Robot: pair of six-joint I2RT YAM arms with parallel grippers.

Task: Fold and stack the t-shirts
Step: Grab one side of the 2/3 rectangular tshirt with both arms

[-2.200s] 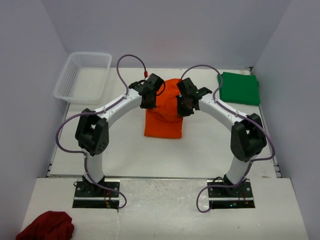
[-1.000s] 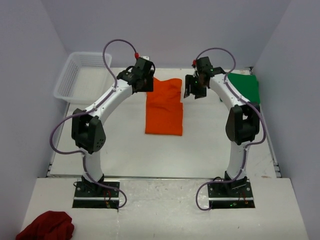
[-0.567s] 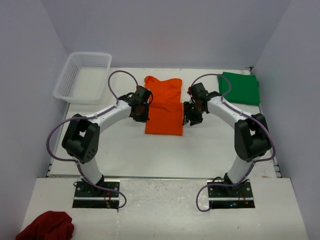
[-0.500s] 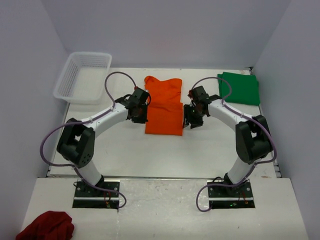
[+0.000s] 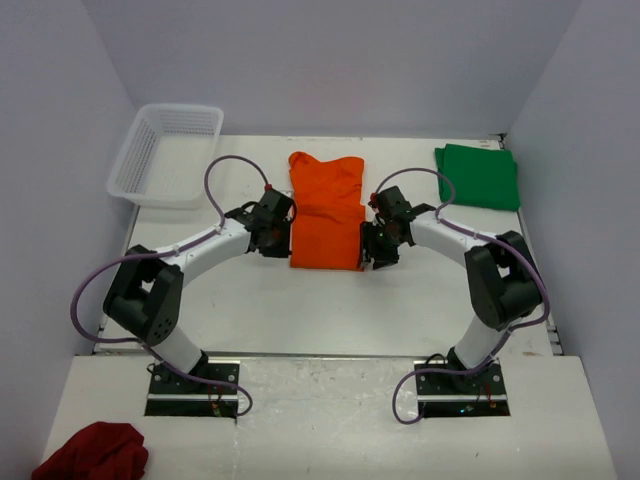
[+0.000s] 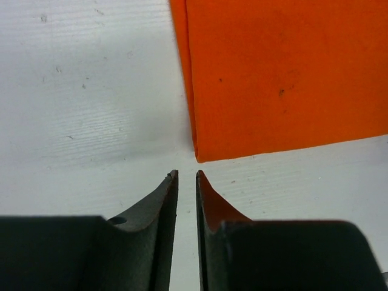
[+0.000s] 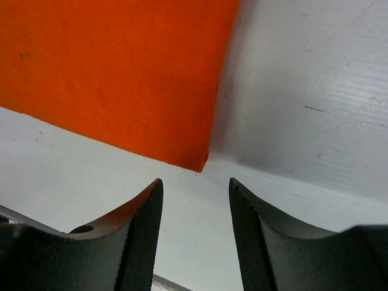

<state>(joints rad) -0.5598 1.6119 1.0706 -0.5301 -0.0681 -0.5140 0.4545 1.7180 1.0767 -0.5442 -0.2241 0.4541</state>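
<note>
**Poised at the near corners**

The bright orange collared cloth shirt (image 5: pixel 325 215) lies mid-way across the white table (image 5: pixel 230 300), long axis pointing away from the arms. The left gripper (image 6: pixel 187 176), jaws a slit apart, and the right gripper (image 7: pixel 195 185), jaws wider, are both empty. Each faces a near corner, seemingly equally close.

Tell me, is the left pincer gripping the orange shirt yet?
No, the left pincer sits just short of the orange shirt, with nothing between its narrowly parted jaws.
</note>
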